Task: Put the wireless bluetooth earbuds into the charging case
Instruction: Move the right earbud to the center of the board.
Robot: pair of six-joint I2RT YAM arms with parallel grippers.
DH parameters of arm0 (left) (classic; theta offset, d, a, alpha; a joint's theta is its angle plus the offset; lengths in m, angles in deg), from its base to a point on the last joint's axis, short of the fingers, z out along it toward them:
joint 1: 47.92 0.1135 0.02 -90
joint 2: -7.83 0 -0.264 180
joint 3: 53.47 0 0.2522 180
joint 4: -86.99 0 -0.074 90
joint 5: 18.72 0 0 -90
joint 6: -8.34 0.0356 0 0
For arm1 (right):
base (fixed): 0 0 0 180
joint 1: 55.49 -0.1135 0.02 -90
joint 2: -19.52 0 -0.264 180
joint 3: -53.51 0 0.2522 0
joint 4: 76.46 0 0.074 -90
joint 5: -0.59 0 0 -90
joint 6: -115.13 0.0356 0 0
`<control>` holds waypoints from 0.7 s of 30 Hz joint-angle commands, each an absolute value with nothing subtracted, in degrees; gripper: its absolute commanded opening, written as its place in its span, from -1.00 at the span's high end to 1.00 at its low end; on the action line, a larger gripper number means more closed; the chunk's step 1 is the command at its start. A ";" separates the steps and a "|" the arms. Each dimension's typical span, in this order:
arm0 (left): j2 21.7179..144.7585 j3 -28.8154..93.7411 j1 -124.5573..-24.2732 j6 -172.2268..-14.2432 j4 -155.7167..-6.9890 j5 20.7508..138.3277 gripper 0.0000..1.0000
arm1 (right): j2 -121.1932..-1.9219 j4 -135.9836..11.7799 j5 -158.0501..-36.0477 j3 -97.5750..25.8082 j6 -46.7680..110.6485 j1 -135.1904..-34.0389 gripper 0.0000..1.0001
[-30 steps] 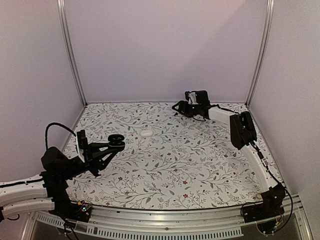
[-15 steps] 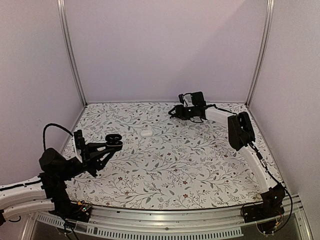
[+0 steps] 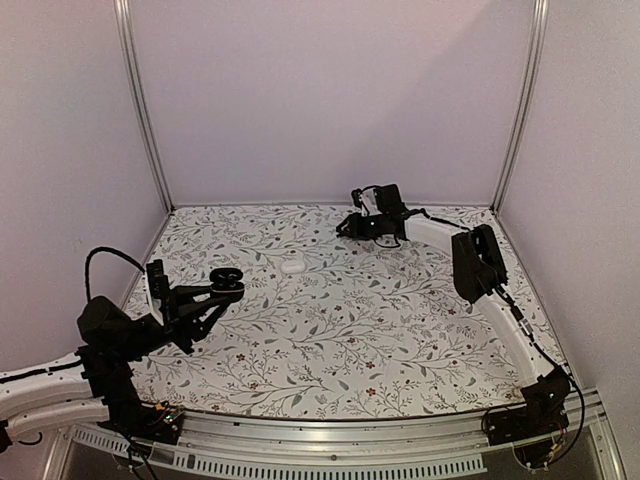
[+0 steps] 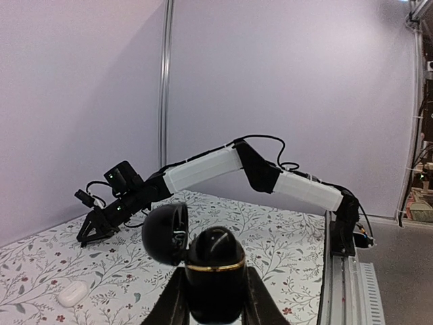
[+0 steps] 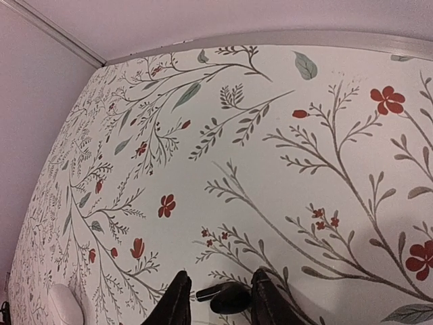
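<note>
Step in hand: earbud pickup. Earbud [image 5: 226,296] lies on tabletop [image 5: 270,169] between the right jaws, which are set narrow; contact unclear. Left jaws clamp the open charging case [image 4: 215,261]. Next, probably: firm pinch, lift, carry across, align with the case socket.

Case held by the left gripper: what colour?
Glossy black case with thin gold band; left wrist view.

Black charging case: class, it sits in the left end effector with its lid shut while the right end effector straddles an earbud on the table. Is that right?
Not quite: the lid is open, swung back from the black charging case, as the left wrist view shows. The rest stands.
</note>
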State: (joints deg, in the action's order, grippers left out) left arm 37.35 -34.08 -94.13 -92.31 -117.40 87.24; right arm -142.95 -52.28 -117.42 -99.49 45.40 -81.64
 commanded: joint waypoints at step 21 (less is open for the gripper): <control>37.93 -33.64 -93.37 -91.99 -116.89 87.23 1.00 | -137.94 -41.97 -109.17 -96.88 30.53 -85.98 0.71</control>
State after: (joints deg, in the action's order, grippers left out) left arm 37.79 -34.08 -94.13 -92.27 -117.33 87.24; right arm -140.96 -46.16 -110.07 -99.40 34.51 -84.94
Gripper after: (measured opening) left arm 0.215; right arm 0.163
